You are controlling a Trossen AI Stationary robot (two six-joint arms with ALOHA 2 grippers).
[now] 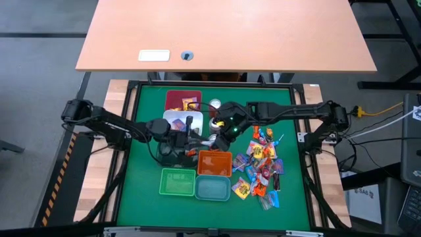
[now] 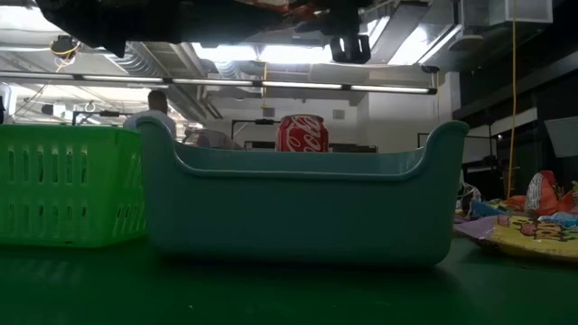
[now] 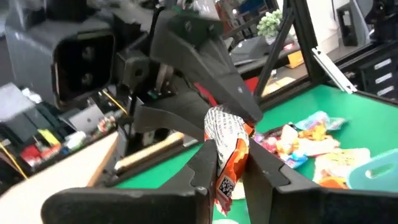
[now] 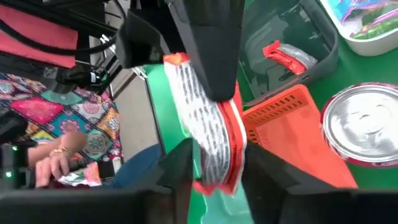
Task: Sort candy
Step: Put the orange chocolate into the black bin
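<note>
The left gripper (image 3: pixel 227 180) is clamped on one orange-and-white candy (image 3: pixel 227 146), which the right gripper is letting go of near the orange bin (image 1: pixel 214 162). Risk: opposed pulling tears the wrapper, or mistimed release drops it.

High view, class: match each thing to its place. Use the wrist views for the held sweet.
Things
1. green bin
2. teal bin
3. candy pile
4. orange-and-white sweet

Places
A. loose on the mat, right of all the bins
B. gripped by the left pincer as the right pincer lets go
C. lower-left bin of the cluster
D. directly below the orange bin in the picture

Pairs: 1-C, 2-D, 3-A, 4-B
</note>
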